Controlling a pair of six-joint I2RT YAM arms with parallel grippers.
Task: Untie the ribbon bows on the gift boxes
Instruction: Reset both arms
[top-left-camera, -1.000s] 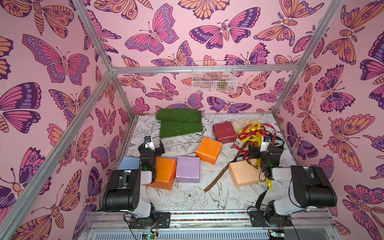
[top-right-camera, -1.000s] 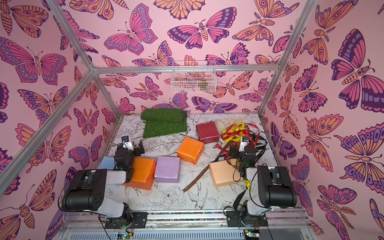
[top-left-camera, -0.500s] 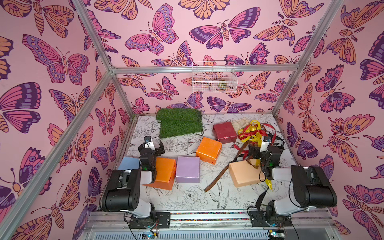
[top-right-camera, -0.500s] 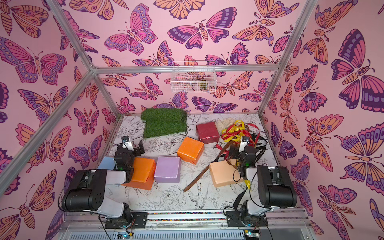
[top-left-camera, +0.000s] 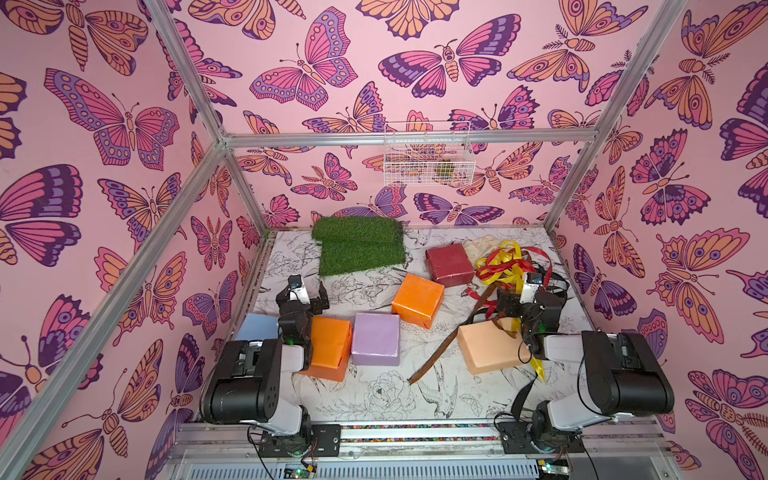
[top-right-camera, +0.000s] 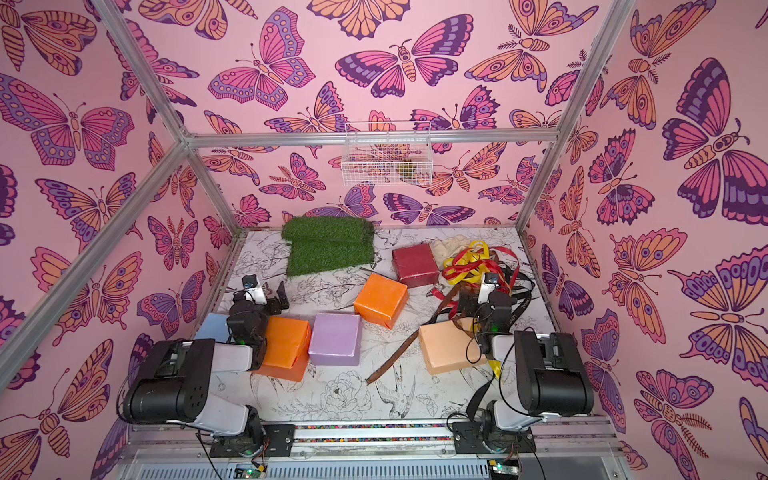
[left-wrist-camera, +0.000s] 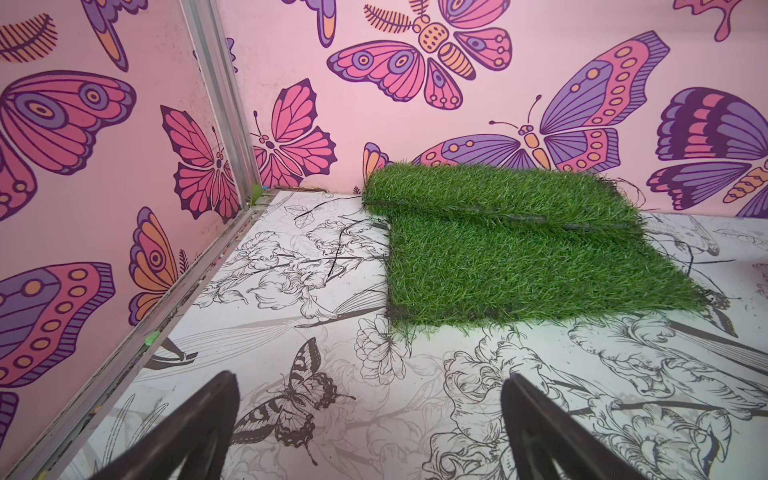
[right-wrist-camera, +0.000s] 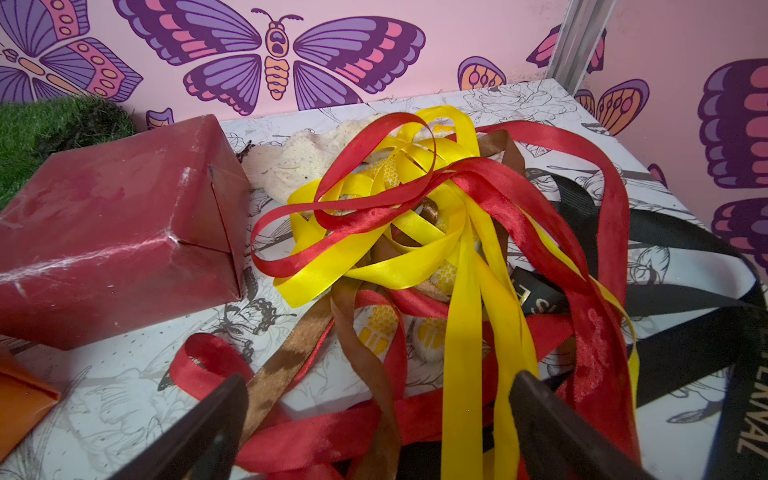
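- Since 5 of the 6 gift boxes (top-left-camera: 376, 338) show bare glossy paper in both top views, their ribbon bows (top-left-camera: 507, 266) look already undone. They lie in a loose red, yellow, brown and black heap at the far right corner of the table (top-left-camera: 374, 399), just beside the dark red box (top-left-camera: 449, 264).
- Brown and yellow ribbon (top-left-camera: 440, 353) lies over the right part of the peach box (top-left-camera: 486, 349); whether it is knotted there I cannot tell.
- Both the left gripper (top-left-camera: 303, 297) and the right gripper (top-left-camera: 527, 298) stand spread wide and carry nothing.
- Left wrist view: the jaws gape over bare table, with the turf mat (left-wrist-camera: 519, 257) ahead and no ribbon near.
- Right wrist view: the jaws gape just above the heap, and red and yellow strands run between them.
- Handling, as I judge it: satin this thin is light, limp and slippery. A flat pinch on a free tail end should serve better than a grab at a loop.
- The boxes look light and slick, so any pull on a ribbon caught on 1 of them would likely drag it unless the other gripper steadies it.
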